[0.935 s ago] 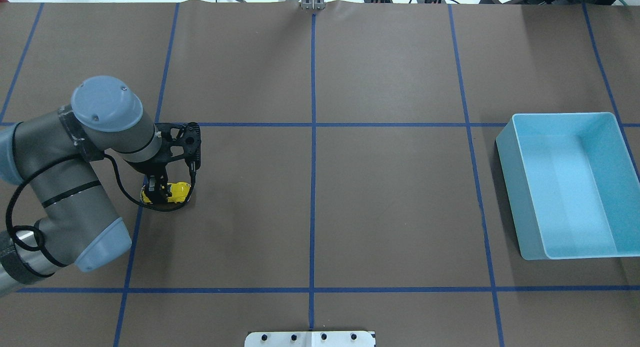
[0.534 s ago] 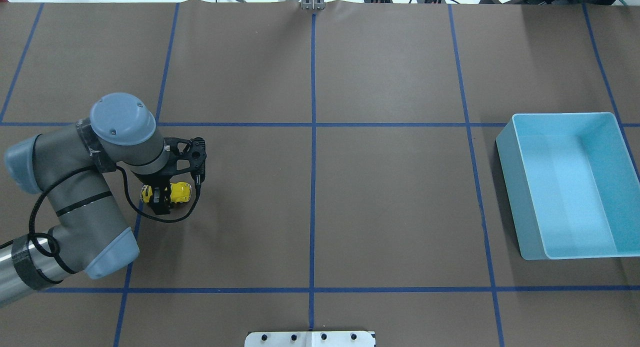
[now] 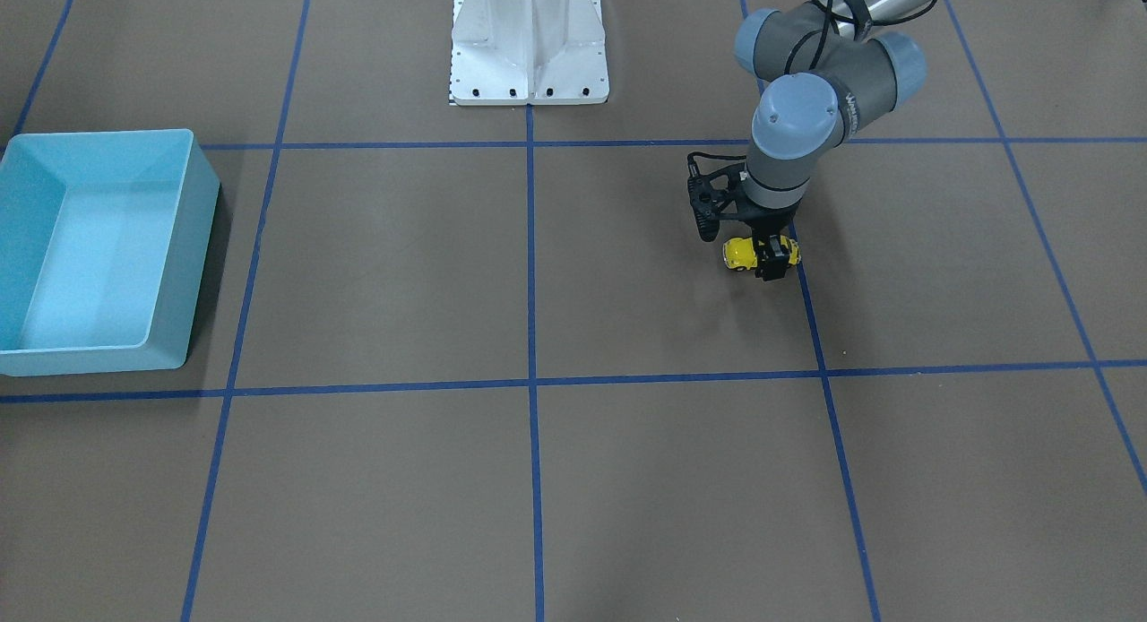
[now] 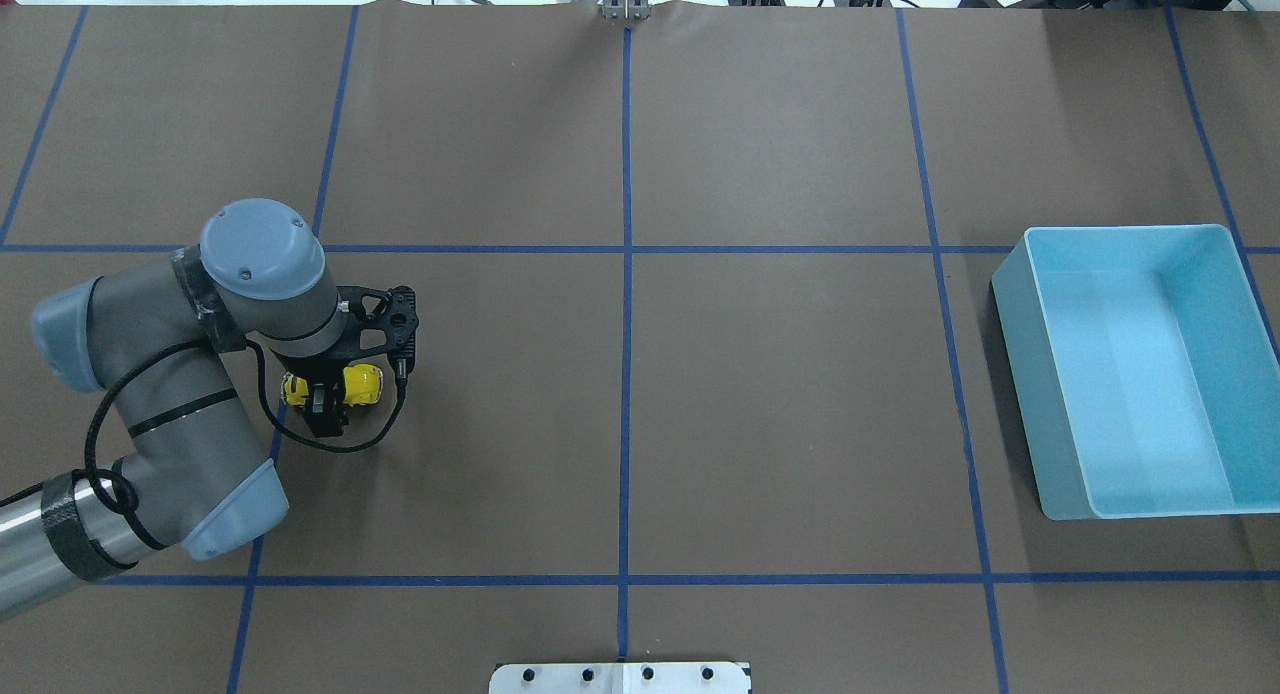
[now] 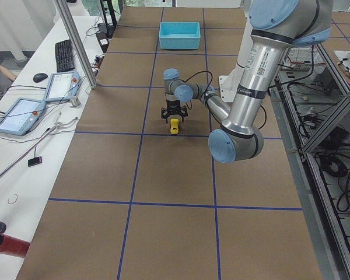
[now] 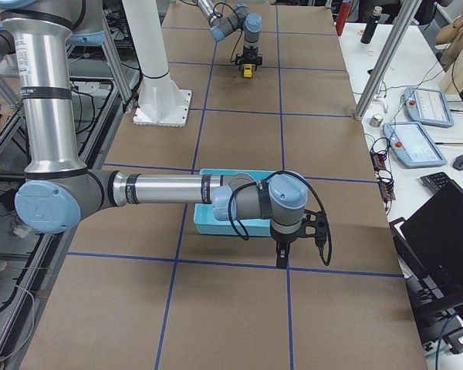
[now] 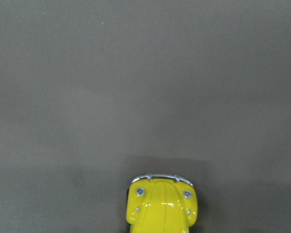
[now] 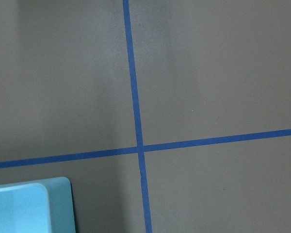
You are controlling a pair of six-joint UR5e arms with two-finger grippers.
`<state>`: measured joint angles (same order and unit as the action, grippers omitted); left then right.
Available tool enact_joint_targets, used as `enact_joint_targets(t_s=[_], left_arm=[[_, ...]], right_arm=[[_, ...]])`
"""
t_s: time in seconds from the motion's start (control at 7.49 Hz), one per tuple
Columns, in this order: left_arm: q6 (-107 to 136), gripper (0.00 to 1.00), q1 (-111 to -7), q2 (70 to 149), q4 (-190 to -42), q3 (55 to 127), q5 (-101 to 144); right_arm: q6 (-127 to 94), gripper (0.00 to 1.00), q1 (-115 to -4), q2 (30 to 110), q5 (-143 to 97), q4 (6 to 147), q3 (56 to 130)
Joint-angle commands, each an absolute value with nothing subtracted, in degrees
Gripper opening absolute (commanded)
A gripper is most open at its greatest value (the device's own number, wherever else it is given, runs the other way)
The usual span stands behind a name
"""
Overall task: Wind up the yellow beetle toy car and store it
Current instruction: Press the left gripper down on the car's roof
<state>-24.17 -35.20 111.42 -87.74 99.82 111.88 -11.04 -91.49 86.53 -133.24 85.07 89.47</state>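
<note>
Glossy yellow beetle toy car (image 4: 362,384), chrome-trimmed, against the black left pincer (image 4: 322,396); grey arm (image 4: 170,374) with pale blue joint caps (image 4: 262,249); matte brown desk (image 4: 780,394) gridded in blue tape (image 4: 625,374); light-blue bin (image 4: 1015,374) at 3 o'clock

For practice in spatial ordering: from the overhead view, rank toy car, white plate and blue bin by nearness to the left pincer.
1. Toy car, at the left pincer.
2. White plate, bottom centre.
3. Blue bin, far right.

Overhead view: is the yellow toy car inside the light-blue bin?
No, the car sits at the left gripper, far from the bin.
</note>
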Motion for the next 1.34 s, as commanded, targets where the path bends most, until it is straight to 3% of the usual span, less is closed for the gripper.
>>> enact_joint_targets(t_s=[0.0,0.13,0.4,0.53,0.67,0.8,1.2], left_arm=[[-24.17,0.99,-35.16,111.53,-87.80,98.97,111.88],[-24.26,0.96,-35.16,111.53,-87.89,98.88,111.88],[-24.26,0.73,-35.16,111.53,-87.89,99.05,111.97],[-24.26,0.55,-35.16,111.53,-87.89,99.23,111.97],[-24.26,0.16,-35.16,111.53,-87.89,99.58,111.97],[-24.26,0.00,-35.16,111.53,-87.89,99.67,111.97],[-24.26,0.00,-35.24,111.53,-87.45,101.32,112.06]], right_arm=[[-11.07,1.00,-91.49,86.57,-133.24,84.99,89.47],[-11.07,1.00,-91.49,86.49,-133.24,84.99,89.47],[-11.07,1.00,-91.49,86.48,-133.24,84.90,89.47],[-11.07,1.00,-91.49,86.48,-133.24,84.90,89.47],[-11.07,1.00,-91.49,86.48,-133.24,84.90,89.47],[-11.07,1.00,-91.49,86.48,-133.24,84.90,89.47],[-11.07,1.00,-91.49,86.48,-133.24,84.90,89.47]])
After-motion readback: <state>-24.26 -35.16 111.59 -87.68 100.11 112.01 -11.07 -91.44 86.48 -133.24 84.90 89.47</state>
